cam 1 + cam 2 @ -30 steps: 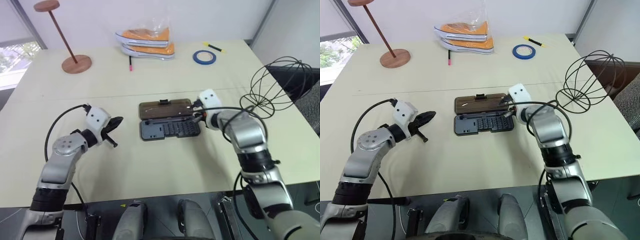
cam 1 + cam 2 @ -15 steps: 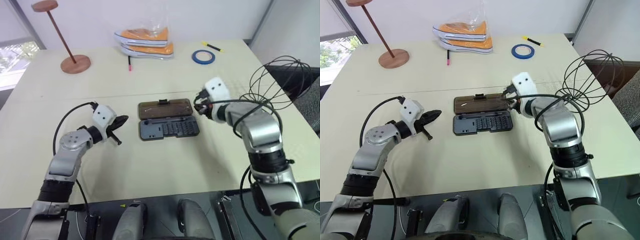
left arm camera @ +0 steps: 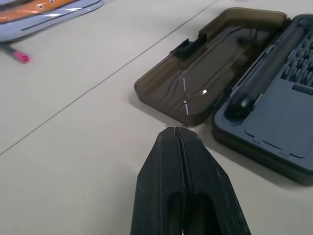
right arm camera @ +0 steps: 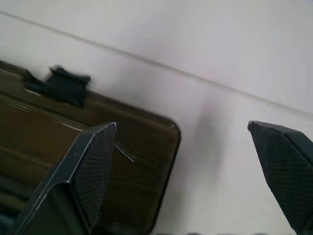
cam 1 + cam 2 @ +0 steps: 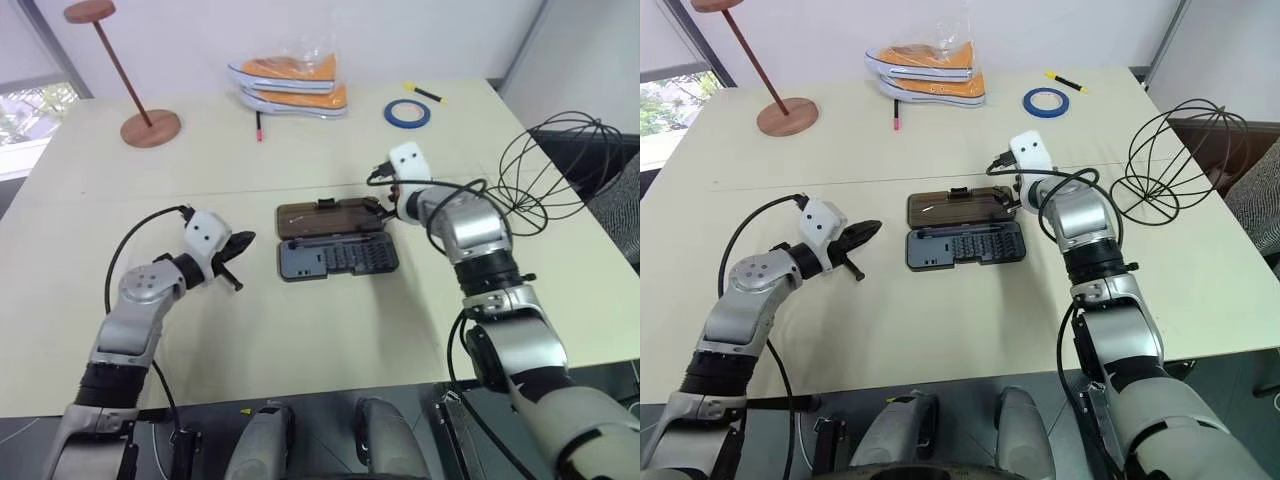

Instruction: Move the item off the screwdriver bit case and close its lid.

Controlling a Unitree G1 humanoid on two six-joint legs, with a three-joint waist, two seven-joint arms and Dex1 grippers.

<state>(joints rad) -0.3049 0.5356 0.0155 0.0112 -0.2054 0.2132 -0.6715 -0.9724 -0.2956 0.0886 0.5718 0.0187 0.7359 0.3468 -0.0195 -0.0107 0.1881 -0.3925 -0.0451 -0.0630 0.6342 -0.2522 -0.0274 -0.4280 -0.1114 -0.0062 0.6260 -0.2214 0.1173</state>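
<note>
Already the one globe-shaped black wire frame (image 5: 1175, 150) sat aside on the pale bench (image 5: 940, 310), well apart from the single dark grey plastic bit case (image 5: 966, 245). Its smoky brown lid (image 5: 958, 209) lay flat open. Closing came next, I judged: the right pincer (image 4: 188, 183), spread wide and empty, hung at the lid's corner and needed to flip it over; the left pincer (image 3: 175, 131) stayed shut nearby.

Bright even light, soft shadows, right wrist view blurred

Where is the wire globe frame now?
In the head views the wire globe frame rests at the table's right edge, right of the right gripper and off the open case.
</note>
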